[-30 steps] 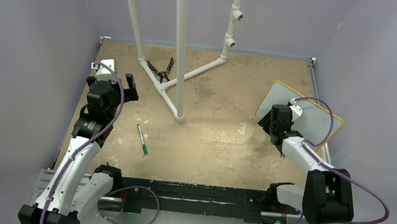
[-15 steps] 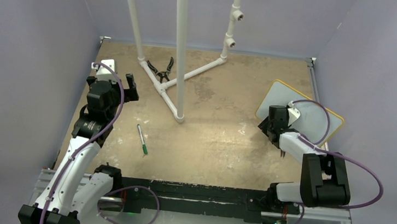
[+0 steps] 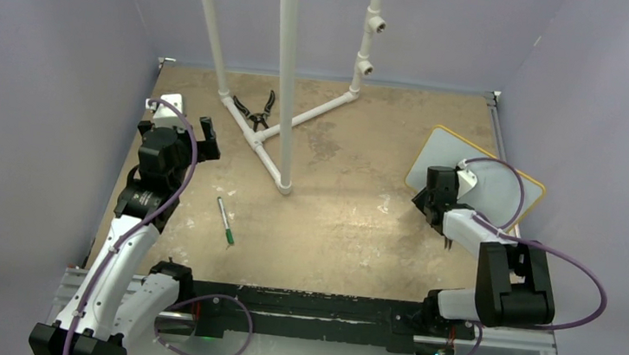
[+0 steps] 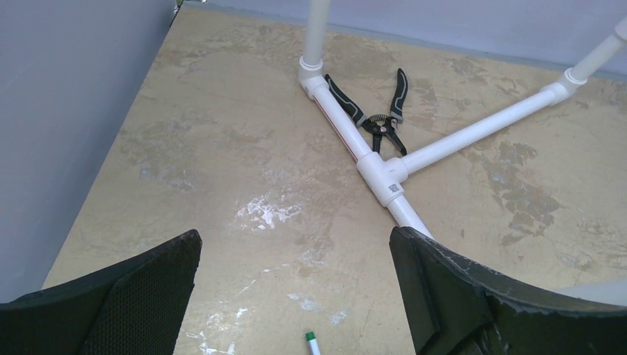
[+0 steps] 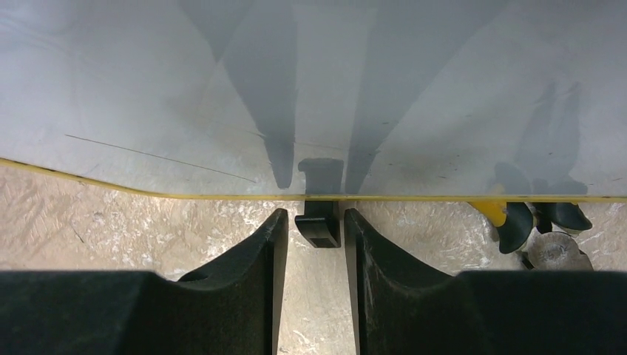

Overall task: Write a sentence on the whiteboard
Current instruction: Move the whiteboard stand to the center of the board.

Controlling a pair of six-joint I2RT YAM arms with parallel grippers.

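The board (image 5: 444, 89) looks light, stiff, slick (thin rim). Right gripper (image 5: 313, 220), slightly apart, straddles its black foot (image 5: 319, 231), seemingly untouched: pinch there. Left gripper (image 4: 294, 248) gapes wide.

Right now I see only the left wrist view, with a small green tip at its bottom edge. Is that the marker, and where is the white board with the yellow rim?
Observer: Yes. The top view shows the whole slim green-tipped marker lying loose on the tan table.
Operator: And the board?
Observer: The white board with the yellow rim is at the table's right side.
Operator: Is the right arm near it?
Observer: The right gripper is open at its rim, one finger each side of a small black foot.
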